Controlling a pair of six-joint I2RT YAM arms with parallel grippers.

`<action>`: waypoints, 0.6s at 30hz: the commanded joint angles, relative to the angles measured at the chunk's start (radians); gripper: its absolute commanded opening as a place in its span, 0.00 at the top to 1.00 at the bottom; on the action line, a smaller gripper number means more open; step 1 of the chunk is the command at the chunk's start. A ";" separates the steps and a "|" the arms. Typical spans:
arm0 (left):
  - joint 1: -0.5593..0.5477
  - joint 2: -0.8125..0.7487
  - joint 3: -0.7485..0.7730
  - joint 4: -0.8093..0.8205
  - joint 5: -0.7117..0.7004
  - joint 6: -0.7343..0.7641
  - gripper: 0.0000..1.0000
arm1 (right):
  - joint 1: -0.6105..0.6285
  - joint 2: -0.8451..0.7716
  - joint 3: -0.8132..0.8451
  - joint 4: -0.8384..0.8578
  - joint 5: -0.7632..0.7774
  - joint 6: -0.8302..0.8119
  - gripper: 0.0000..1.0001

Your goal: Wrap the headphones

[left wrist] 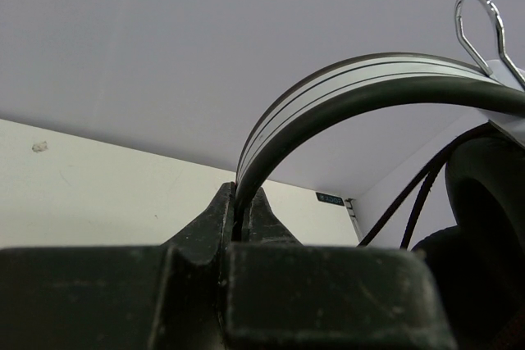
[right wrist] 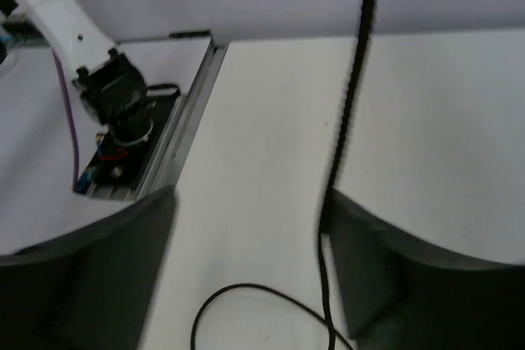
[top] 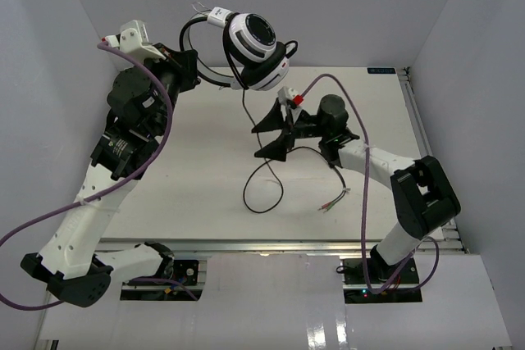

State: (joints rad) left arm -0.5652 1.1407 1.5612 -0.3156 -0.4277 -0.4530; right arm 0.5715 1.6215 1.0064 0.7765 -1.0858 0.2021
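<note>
Two claws split the work: the left gripper (left wrist: 242, 202) pinches the headband (left wrist: 328, 96), holding the headphones (top: 256, 47) high so their cord (right wrist: 353, 79) dangles between the spread jaws of the right gripper (right wrist: 246, 227).

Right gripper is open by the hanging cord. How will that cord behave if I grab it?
Likely floppy: the cord hangs straight from the headphones and curls loosely on the table. Being thin, it may slip through the open right gripper unless pinched squarely. Probably very light, so it could swing.
</note>
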 commanded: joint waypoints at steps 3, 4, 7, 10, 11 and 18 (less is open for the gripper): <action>-0.002 -0.053 0.036 0.066 0.017 -0.082 1.00 | 0.041 0.018 0.122 -0.260 0.084 -0.097 0.79; -0.002 -0.055 0.035 0.068 0.014 -0.084 1.00 | 0.039 0.008 0.112 -0.240 0.069 -0.090 0.92; -0.002 -0.056 0.021 0.080 0.009 -0.100 1.00 | 0.048 -0.039 0.019 -0.102 0.013 0.000 0.92; -0.002 -0.057 -0.004 0.108 0.003 -0.125 1.00 | 0.071 -0.081 -0.067 -0.046 -0.036 0.014 0.92; -0.002 -0.055 -0.021 0.129 -0.023 -0.146 1.00 | 0.084 -0.118 -0.088 -0.080 -0.041 -0.012 0.92; -0.002 0.044 -0.065 0.223 -0.238 -0.015 1.00 | 0.166 -0.303 0.062 -0.882 0.412 -0.617 0.92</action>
State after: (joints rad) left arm -0.5689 1.1391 1.4921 -0.2754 -0.4939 -0.5387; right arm 0.7035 1.4241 0.9413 0.3640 -0.9980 -0.0406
